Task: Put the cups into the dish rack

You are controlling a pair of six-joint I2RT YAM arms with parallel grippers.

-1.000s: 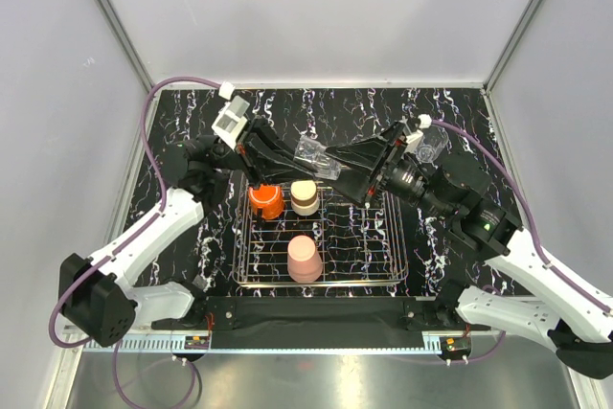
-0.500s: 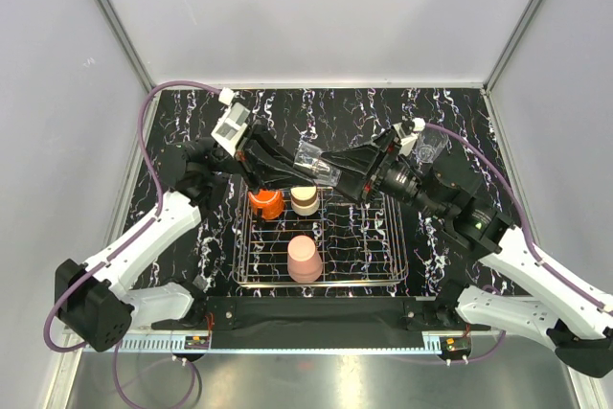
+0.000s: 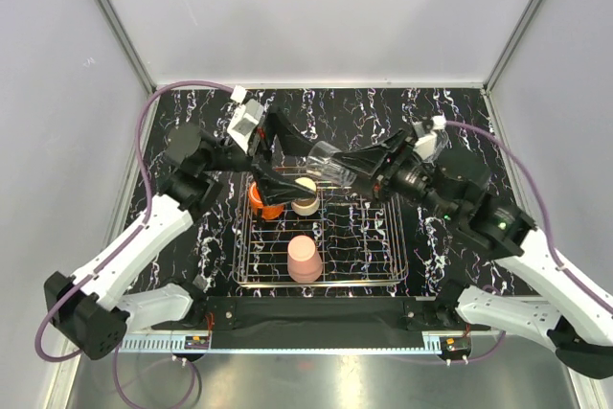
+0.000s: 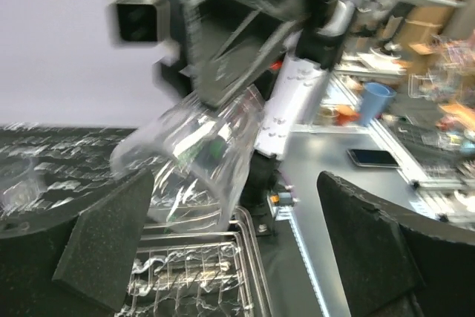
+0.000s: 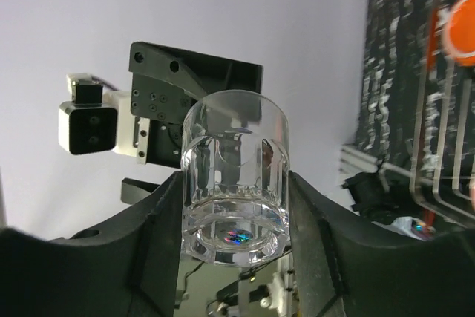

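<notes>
The right hand (image 5: 236,187) is closed on a clear glass (image 5: 236,150), its two dark fingers pressed against opposite sides of the glass near the thick base. The mouth points away from the wrist toward the left hand (image 3: 302,166). From above, the glass is held in the air, tipped onto its side, over the far edge of the dish rack (image 3: 397,265), at the spot where the two arms meet. The left hand is spread wide. In its own wrist view the foam pads (image 4: 111,246) stand far apart, with the glass between them and closer to the left pad, though contact there cannot be told from this blurred view. One left finger reaches above the glass and the other runs low across the rack's far left corner. Three cups are in the rack: an orange cup (image 3: 261,201) in the far left corner, partly covered by that lower finger, a cream cup (image 3: 306,197) just beside it to the right, and a pink tumbler (image 3: 305,258) standing alone nearer the front. The rack sits on the black marbled table (image 3: 335,107).
</notes>
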